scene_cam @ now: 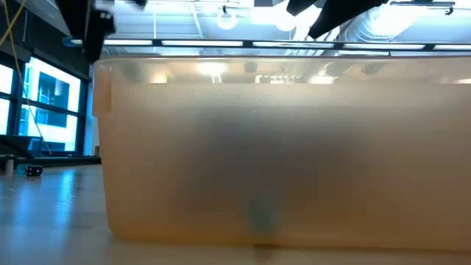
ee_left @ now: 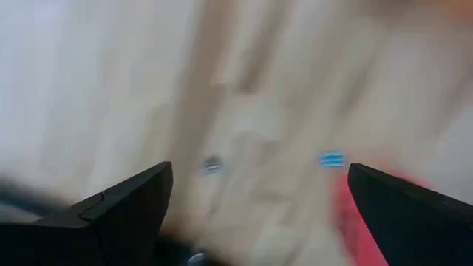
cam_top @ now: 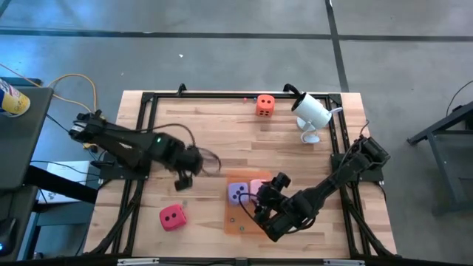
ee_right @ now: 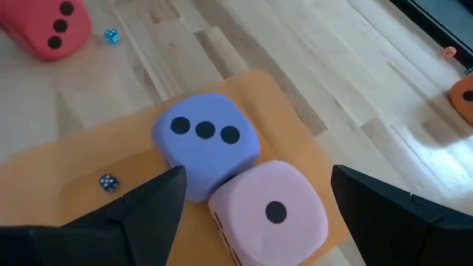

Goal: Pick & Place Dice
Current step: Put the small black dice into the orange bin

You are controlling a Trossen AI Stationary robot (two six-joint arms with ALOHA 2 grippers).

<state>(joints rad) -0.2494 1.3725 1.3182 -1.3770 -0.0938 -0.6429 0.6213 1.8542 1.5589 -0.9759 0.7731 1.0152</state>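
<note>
High view: the wooden slatted table (cam_top: 199,125) carries a translucent orange rectangular bin (cam_top: 235,222) near its front edge. In the bin, a soft purple cube die (cam_top: 237,193) and a soft pink cube die (cam_top: 258,186) sit touching. A soft red cube die (cam_top: 172,218) lies on bare wood left of the bin; a soft orange cube die (cam_top: 265,105) sits at the far edge, near a white mug (cam_top: 311,112). The left gripper (cam_top: 182,179) hangs over bare wood beyond the red die. The right gripper (cam_top: 260,201) hangs just beside the pink die.

Low view: the translucent bin fills the picture — no dice discernible.

Left wrist view: blurred; jaws wide apart, nothing between them, red die at one finger's edge.

Right wrist view: jaws apart, empty — the purple die shows three pips, the pink die one. A tiny blue die (ee_right: 109,182) lies in the bin, another (ee_right: 111,35) by the red die.
</note>
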